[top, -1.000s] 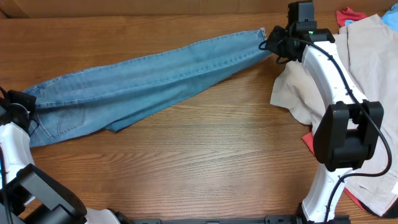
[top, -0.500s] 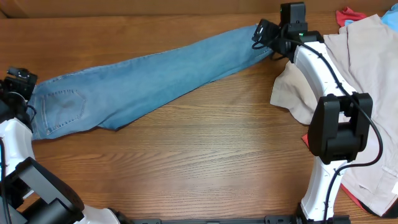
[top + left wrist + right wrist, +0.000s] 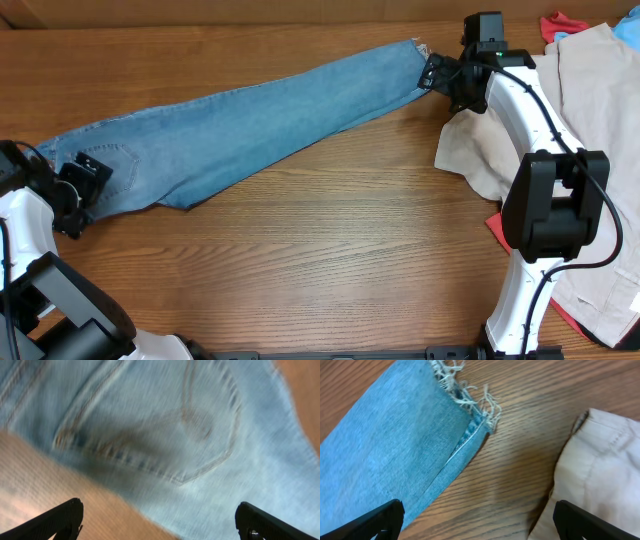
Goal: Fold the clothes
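The clothes, light blue jeans (image 3: 250, 120), lie flat and stretched in a slant across the wooden table, waist at the left, frayed hem (image 3: 415, 50) at the back right. My left gripper (image 3: 85, 180) hovers open over the waist end. In the left wrist view a stitched back pocket (image 3: 165, 435) fills the frame, and the left gripper (image 3: 158, 512) holds nothing. My right gripper (image 3: 442, 78) stands open just right of the hem. The right wrist view shows the hem's frayed threads (image 3: 465, 390) lying free, with bare wood under the right gripper (image 3: 479, 512).
A beige garment (image 3: 580, 120) is heaped at the right, its edge (image 3: 600, 460) close beside the right gripper. A small red cloth (image 3: 560, 22) pokes out at the back right corner. Bare wooden table (image 3: 330, 260) stretches in front of the jeans.
Both grippers have opened and let go of the jeans, which now rest flat. The left gripper shifted over the pocket area; the right one drew back just off the hem.
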Robot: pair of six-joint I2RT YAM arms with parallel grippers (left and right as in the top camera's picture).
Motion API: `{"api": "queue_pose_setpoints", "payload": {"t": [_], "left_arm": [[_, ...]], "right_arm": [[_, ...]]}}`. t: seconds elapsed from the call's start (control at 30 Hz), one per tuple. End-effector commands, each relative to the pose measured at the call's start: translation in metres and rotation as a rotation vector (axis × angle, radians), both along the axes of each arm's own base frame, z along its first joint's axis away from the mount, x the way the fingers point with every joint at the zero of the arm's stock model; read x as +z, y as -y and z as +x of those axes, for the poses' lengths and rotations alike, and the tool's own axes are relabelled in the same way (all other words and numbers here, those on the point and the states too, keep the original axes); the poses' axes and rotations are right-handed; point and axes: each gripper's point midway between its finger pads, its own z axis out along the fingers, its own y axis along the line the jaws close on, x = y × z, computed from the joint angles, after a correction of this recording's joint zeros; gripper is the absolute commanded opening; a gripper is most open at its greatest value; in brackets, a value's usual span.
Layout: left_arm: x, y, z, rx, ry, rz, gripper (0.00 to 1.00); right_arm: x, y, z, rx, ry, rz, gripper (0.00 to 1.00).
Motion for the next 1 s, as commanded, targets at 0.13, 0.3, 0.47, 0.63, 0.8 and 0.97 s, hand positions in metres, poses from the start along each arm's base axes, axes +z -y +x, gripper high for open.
{"api": "queue_pose_setpoints", "payload": {"t": [0.13,0.3,0.47,0.63,0.8,0.97], "left_arm": [[-0.005,0.010,-0.016,-0.030,-0.079,-0.030,1.00],[-0.007,0.015,-0.021,-0.030,-0.102,-0.049,1.00],[-0.007,0.015,-0.023,-0.029,-0.110,-0.051,1.00],[-0.007,0.015,-0.023,-0.029,-0.111,-0.051,1.00],[-0.007,0.015,-0.023,-0.029,-0.110,-0.051,1.00],[-0.007,0.015,-0.023,-0.029,-0.111,-0.051,1.00]], "right_arm": [[-0.032,-0.012,0.012,0.119,-0.001,0.003,0.96],[-0.047,-0.015,0.031,0.126,0.054,0.014,0.94],[-0.034,-0.017,0.057,0.153,0.182,-0.005,0.93],[-0.018,-0.019,0.076,0.172,0.284,-0.015,0.89],[-0.014,-0.028,0.077,0.221,0.307,0.017,0.67],[-0.017,-0.026,0.077,0.215,0.304,0.001,0.70]]}}
